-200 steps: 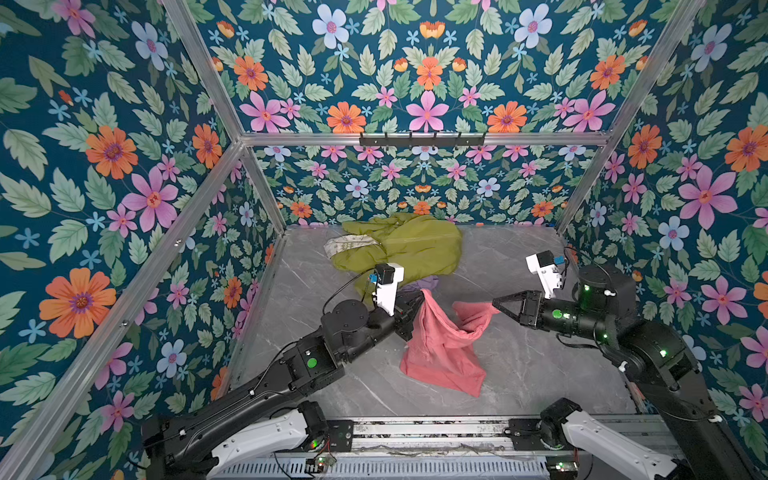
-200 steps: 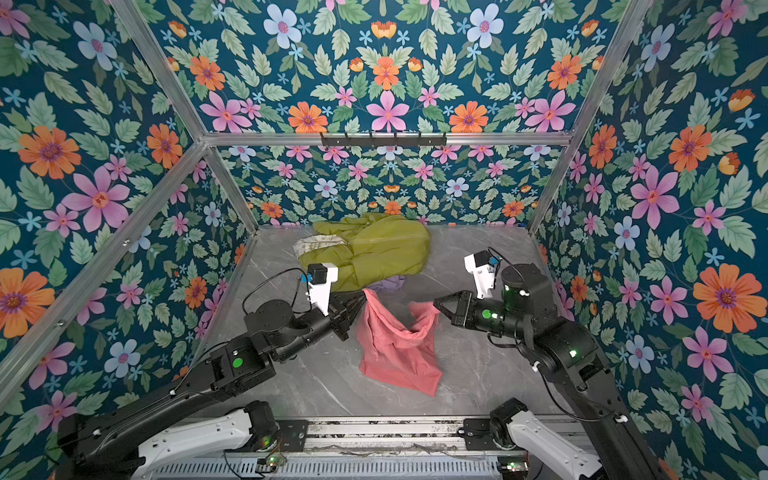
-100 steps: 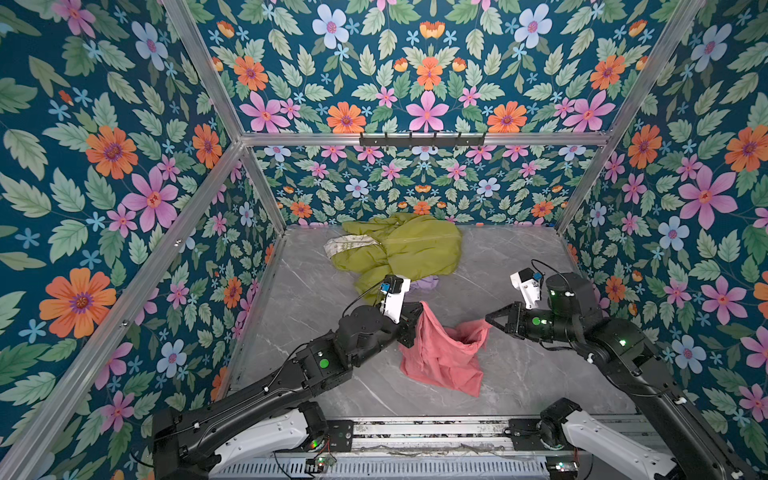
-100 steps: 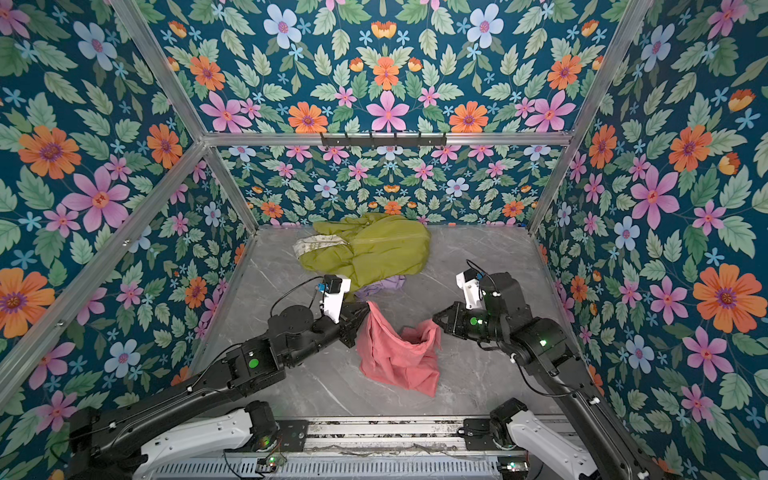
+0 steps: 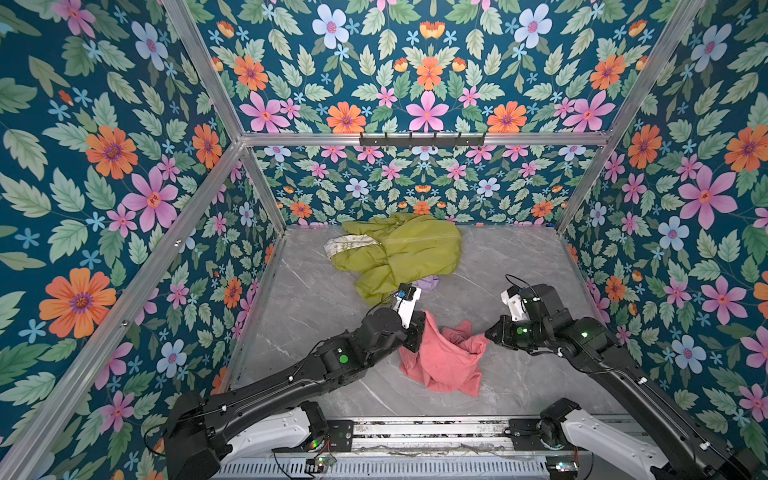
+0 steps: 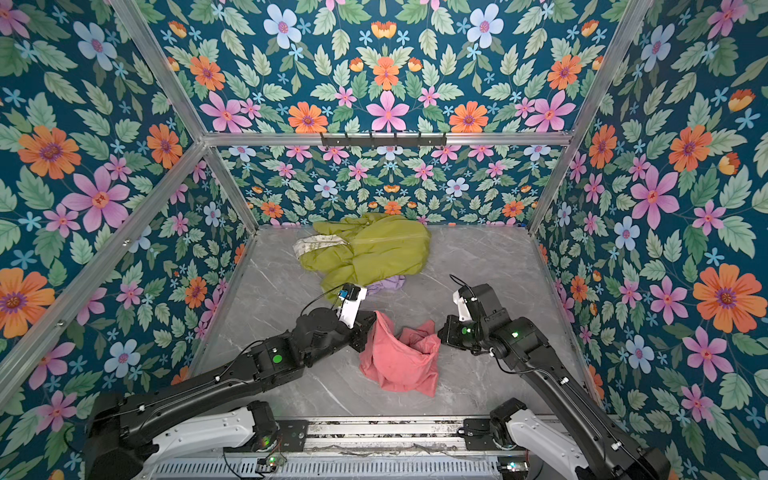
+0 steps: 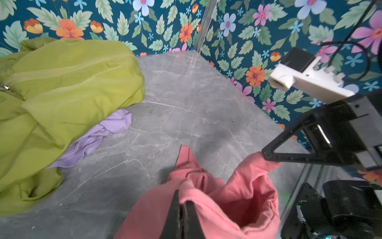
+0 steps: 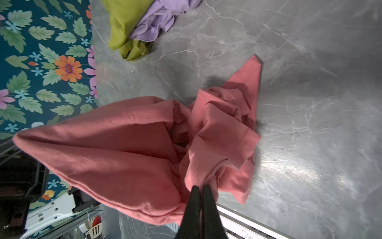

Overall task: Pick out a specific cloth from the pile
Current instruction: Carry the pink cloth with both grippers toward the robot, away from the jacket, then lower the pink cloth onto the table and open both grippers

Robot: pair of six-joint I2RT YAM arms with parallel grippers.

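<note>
Four fabric pieces on one counter (image 5: 519,266): one salmon-pink cloth (image 5: 444,361), one olive-green garment (image 5: 409,249), one cream patterned piece (image 5: 349,245), one lilac cloth (image 5: 429,284). Two robot arms (image 5: 291,374), two hands: left hand (image 5: 420,330), right hand (image 5: 487,334). One black hook rail (image 5: 422,139) on back wall.

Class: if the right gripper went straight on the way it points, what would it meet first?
The pink cloth that the right gripper pinches: its bunched folds lie straight ahead. Past them probably the grey table, though depth is unclear.
</note>
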